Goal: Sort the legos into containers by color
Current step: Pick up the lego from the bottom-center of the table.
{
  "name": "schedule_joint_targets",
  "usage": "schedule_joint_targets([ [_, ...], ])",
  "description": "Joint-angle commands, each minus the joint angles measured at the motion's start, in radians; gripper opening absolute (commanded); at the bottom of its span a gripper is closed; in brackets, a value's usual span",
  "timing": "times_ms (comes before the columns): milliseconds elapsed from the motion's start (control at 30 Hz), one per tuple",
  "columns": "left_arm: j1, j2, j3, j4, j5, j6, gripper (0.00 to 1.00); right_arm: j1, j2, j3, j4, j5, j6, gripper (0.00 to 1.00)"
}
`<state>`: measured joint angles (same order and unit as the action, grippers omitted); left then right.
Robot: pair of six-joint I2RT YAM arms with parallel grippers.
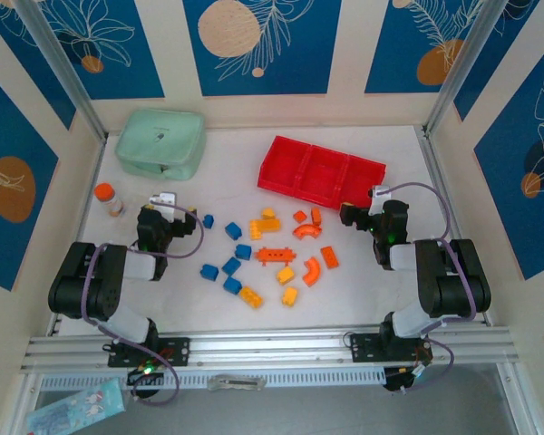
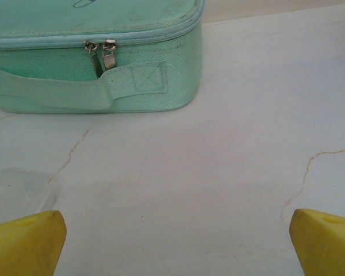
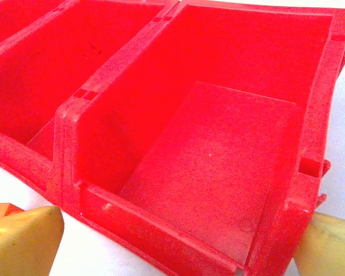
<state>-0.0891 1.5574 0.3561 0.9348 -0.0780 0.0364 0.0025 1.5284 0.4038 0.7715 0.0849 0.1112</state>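
The legos lie loose on the white table between the arms: blue ones (image 1: 233, 231) to the left, yellow-orange ones (image 1: 270, 222) in the middle and front, red-orange arches and blocks (image 1: 311, 271) to the right. The red three-compartment container (image 1: 322, 172) sits at the back right, all compartments bare. In the right wrist view its end compartment (image 3: 218, 155) is just ahead of my right gripper (image 3: 181, 247), which is open with nothing in it; from above, that gripper (image 1: 355, 214) hovers by the tray's near right corner. My left gripper (image 2: 175, 244) is open over bare table, left of the bricks (image 1: 168, 207).
A mint-green zip case (image 1: 161, 143) stands at the back left, straight ahead of the left gripper (image 2: 92, 57). An orange-capped small bottle (image 1: 107, 198) stands near the left wall. Metal frame posts rise at the back corners; a rail runs along the near edge.
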Motion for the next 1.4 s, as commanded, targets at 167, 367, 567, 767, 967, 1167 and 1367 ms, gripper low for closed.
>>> schedule_joint_targets([
  [167, 0.014, -0.037, 0.019, -0.025, -0.101, -0.025, 0.99, -0.003, -0.024, 0.016, 0.016, -0.027, -0.020, 0.99],
  [367, 0.014, -0.162, 0.020, -0.155, -0.077, -0.026, 0.99, -0.002, -0.093, 0.015, -0.041, -0.005, -0.010, 0.99],
  [567, 0.013, -0.356, 0.026, -0.354, -0.079, -0.067, 0.99, -0.059, -0.257, 0.100, -0.324, -0.050, 0.078, 0.99],
  [767, 0.014, -0.567, 0.029, -0.518, -0.061, -0.171, 0.99, -0.107, -0.436, 0.113, -0.477, -0.100, 0.220, 0.99],
  [967, 0.014, -0.688, 0.016, -0.610, -0.044, -0.325, 0.99, -0.148, -0.560, 0.139, -0.758, -0.016, 0.525, 0.99],
  [1167, 0.014, -0.755, 0.063, -0.822, -0.045, -0.479, 0.99, -0.145, -0.599, 0.144, -0.892, -0.080, 0.516, 0.99],
  [1367, 0.012, -0.758, 0.144, -1.007, 0.107, -0.538, 0.99, -0.058, -0.602, 0.229, -1.083, -0.078, 0.474, 0.99],
])
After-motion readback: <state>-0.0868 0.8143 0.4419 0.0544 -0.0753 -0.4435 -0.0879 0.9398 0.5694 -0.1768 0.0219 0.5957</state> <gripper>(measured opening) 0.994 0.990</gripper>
